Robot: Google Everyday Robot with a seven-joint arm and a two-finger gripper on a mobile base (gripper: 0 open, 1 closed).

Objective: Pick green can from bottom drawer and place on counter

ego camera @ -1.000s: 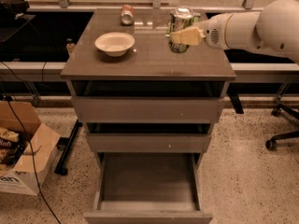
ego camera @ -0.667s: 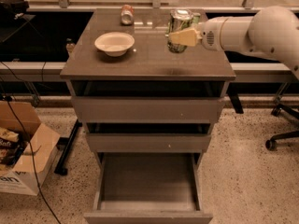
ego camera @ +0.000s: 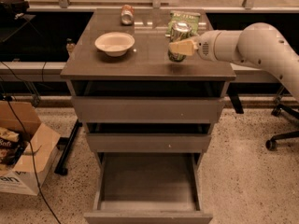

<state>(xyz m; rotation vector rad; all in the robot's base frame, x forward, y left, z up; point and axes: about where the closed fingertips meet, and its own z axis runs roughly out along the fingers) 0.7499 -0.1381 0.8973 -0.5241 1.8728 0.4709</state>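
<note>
You had the gripper (ego camera: pixel 176 46) out over the right side of the counter (ego camera: pixel 140 65), reaching in from the right on the white arm (ego camera: pixel 254 45). Its fingers (ego camera: pixel 183 47) were opening around the green can (ego camera: pixel 179 32), 1 tan finger lying across the can's front. The can stood upright, with its base at or just above the counter's surface; you could not tell from this view whether it touched. The bottom drawer (ego camera: pixel 148 185) was pulled out toward you, its grey floor showing with nothing on it. A white bowl (ego camera: pixel 114 43) sat on the counter's left half, well apart from the can. Toward the back edge, 1 red can (ego camera: pixel 126 14) lay on its side, and a green bag (ego camera: pixel 186 17) lay just behind the green can. A cardboard box (ego camera: pixel 25 155) stood on the floor to the left.
</note>
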